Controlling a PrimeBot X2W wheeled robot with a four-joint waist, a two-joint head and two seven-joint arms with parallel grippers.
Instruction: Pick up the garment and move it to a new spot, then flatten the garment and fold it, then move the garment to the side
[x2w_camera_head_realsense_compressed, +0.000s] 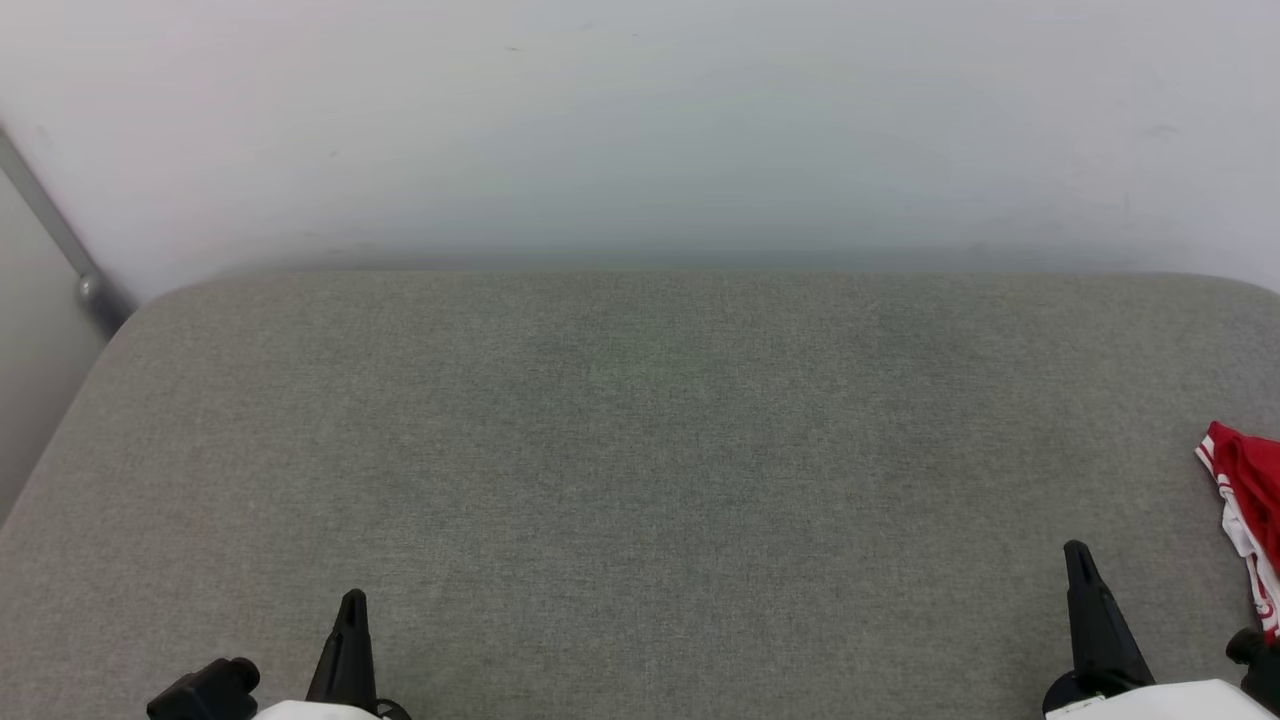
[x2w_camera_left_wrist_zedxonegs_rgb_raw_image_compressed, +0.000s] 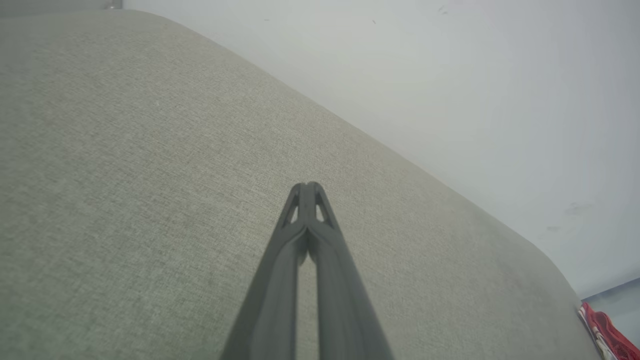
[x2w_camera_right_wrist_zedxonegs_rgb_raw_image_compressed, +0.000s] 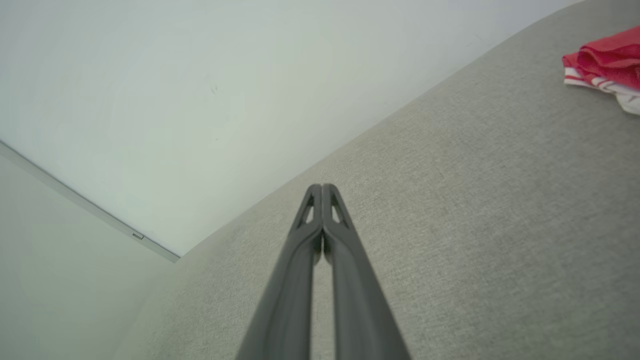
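The garment (x2w_camera_head_realsense_compressed: 1250, 505) is a bunched red piece with white striped trim, lying at the far right edge of the grey surface. It also shows as the garment (x2w_camera_right_wrist_zedxonegs_rgb_raw_image_compressed: 607, 62) at the upper right of the right wrist view and the garment (x2w_camera_left_wrist_zedxonegs_rgb_raw_image_compressed: 602, 332) at the lower right corner of the left wrist view. My right gripper (x2w_camera_head_realsense_compressed: 1077, 553) hovers to the left of it, apart from it, fingertips pressed together with nothing between them. My left gripper (x2w_camera_head_realsense_compressed: 352, 600) is low at the left, likewise shut and empty. Both read shut in their wrist views: left gripper (x2w_camera_left_wrist_zedxonegs_rgb_raw_image_compressed: 306, 186), right gripper (x2w_camera_right_wrist_zedxonegs_rgb_raw_image_compressed: 321, 187).
A wide grey fabric-covered surface (x2w_camera_head_realsense_compressed: 640, 450) with rounded corners spans the scene. A pale wall (x2w_camera_head_realsense_compressed: 640, 120) stands right behind its far edge. A grey metal bar (x2w_camera_head_realsense_compressed: 60, 240) runs diagonally at the far left corner.
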